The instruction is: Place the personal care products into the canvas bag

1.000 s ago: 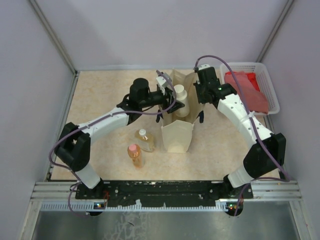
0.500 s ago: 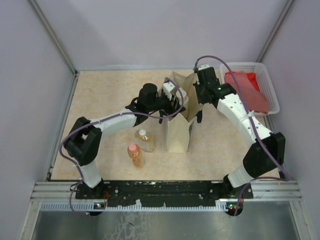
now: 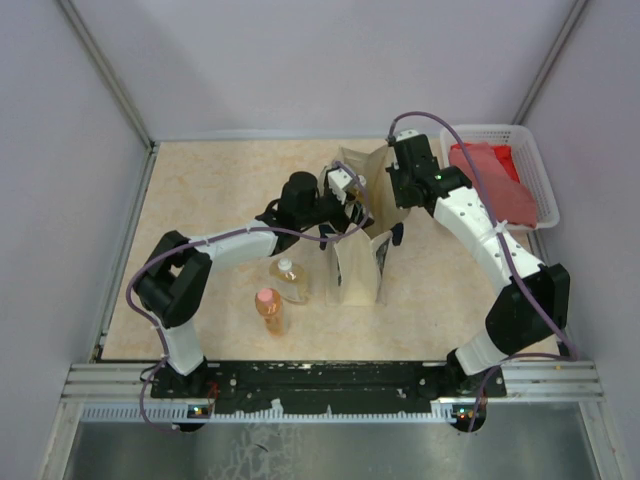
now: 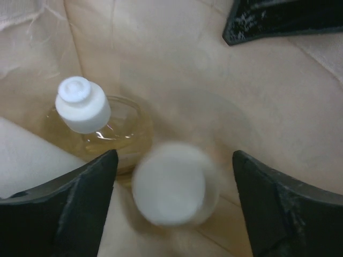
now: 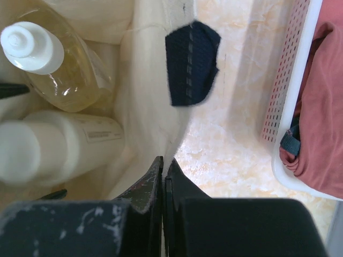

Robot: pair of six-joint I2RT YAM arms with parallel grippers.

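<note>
Releasing cream bottle [image 4: 170, 184] into canvas bag [image 3: 355, 272]: left gripper [image 4: 172, 155] jaws apart, right gripper [image 5: 163, 167] jaws clamped on its rim. Next you fetch the amber bottle [image 3: 290, 281] off the table [image 3: 200, 200].

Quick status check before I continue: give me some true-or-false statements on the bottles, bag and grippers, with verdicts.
1. Two bottles stand on the table outside the bag. True: one amber bottle and the orange bottle.
2. The right gripper is open, clear of the bag. False: the right gripper is shut on the bag's rim.
3. The cream bottle and a second amber bottle are inside the bag. True.
4. The left gripper clamps the cream bottle. False: it is open, with gaps between its fingers and the bottle.
5. The basket holds a blue cloth. False: the cloth is red.
</note>
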